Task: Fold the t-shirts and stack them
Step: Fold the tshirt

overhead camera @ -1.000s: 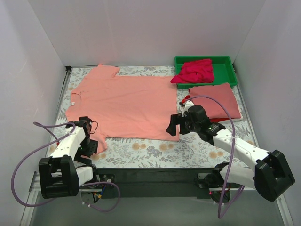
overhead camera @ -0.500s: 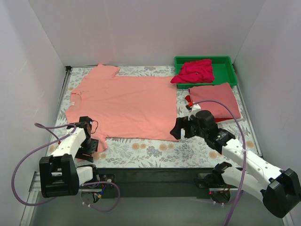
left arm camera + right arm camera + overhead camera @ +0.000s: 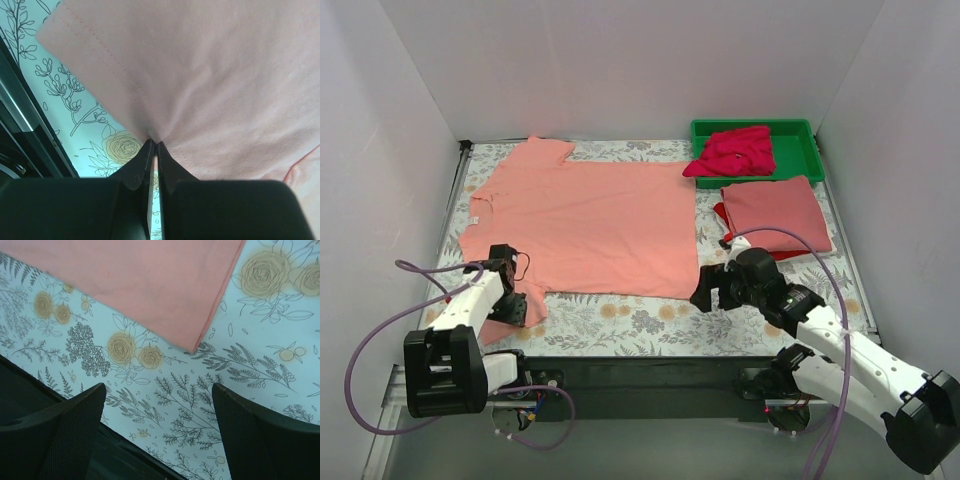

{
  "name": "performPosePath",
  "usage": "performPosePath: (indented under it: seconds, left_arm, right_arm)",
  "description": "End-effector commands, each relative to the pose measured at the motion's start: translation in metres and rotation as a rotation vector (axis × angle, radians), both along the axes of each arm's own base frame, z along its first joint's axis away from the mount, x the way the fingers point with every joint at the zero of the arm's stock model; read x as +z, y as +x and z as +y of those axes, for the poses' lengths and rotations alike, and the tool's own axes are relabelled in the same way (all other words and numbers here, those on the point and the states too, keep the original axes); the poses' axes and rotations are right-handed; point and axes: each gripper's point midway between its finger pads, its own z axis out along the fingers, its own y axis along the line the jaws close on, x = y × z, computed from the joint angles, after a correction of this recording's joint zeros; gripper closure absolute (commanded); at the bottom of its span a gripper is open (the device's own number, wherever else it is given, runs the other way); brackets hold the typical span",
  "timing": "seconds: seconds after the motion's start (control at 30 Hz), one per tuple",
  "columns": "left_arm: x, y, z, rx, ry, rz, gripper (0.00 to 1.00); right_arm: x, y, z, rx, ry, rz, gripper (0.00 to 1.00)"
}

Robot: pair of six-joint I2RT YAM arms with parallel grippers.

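Note:
A light salmon-pink t-shirt (image 3: 590,225) lies spread flat across the floral table. My left gripper (image 3: 518,306) sits at its near left sleeve. In the left wrist view that gripper (image 3: 154,145) is shut, pinching the sleeve's hem (image 3: 125,85). My right gripper (image 3: 708,292) hovers open just off the shirt's near right corner (image 3: 196,346), with only tablecloth between its fingers (image 3: 75,425). A folded dusty rose t-shirt (image 3: 775,212) lies at the right on a red one (image 3: 720,213). A crumpled magenta t-shirt (image 3: 735,150) rests in the green tray (image 3: 802,150).
White walls close in the table on the left, back and right. A black rail (image 3: 650,375) runs along the near edge, also visible as the dark rail (image 3: 30,385) in the right wrist view. Purple cables (image 3: 365,340) loop off both arms.
My left gripper has closed on the sleeve hem. The right arm has drawn back toward the near edge, bringing its open gripper to the shirt's near right corner.

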Motion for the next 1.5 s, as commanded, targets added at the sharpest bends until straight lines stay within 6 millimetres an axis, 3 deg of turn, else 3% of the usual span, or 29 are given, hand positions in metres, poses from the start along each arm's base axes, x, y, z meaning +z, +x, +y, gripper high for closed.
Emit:
performPosePath:
  seconds: [0.0, 0.3, 0.53, 0.77, 1.1, 1.27, 1.37, 1.4, 1.47]
  left_arm:
    - [-0.007, -0.001, 0.017, 0.286, 0.102, -0.058, 1.0]
    - [0.015, -0.002, 0.028, 0.277, 0.166, -0.064, 1.0]
    - [0.025, 0.01, 0.031, 0.242, 0.172, -0.1, 1.0]
    - [0.035, 0.015, 0.035, 0.233, 0.193, -0.101, 1.0]
    - [0.05, 0.031, 0.041, 0.218, 0.218, -0.156, 1.0]
    - [0.053, 0.039, 0.042, 0.207, 0.221, -0.168, 1.0]
    - [0.058, 0.046, 0.044, 0.205, 0.233, -0.185, 1.0]
    - [0.06, 0.047, 0.045, 0.202, 0.236, -0.187, 1.0]
    - [0.063, 0.052, 0.046, 0.199, 0.24, -0.198, 1.0]
  right_arm:
    - [-0.016, -0.011, -0.004, -0.026, -0.076, 0.072, 0.09]
    - [-0.039, -0.014, 0.002, -0.09, -0.232, 0.07, 0.14]
    - [-0.034, 0.017, 0.013, -0.093, -0.32, -0.009, 0.2]
    - [-0.053, 0.029, 0.025, -0.033, -0.393, 0.003, 0.27]
    - [-0.079, 0.028, 0.025, -0.02, -0.425, 0.084, 0.5]
    - [-0.078, 0.032, 0.022, -0.024, -0.425, 0.083, 0.64]
    - [-0.076, 0.034, 0.021, -0.018, -0.42, 0.081, 0.74]
    - [-0.076, 0.033, 0.022, -0.011, -0.417, 0.08, 0.83]
    - [-0.072, 0.033, 0.026, 0.008, -0.4, 0.082, 0.91]
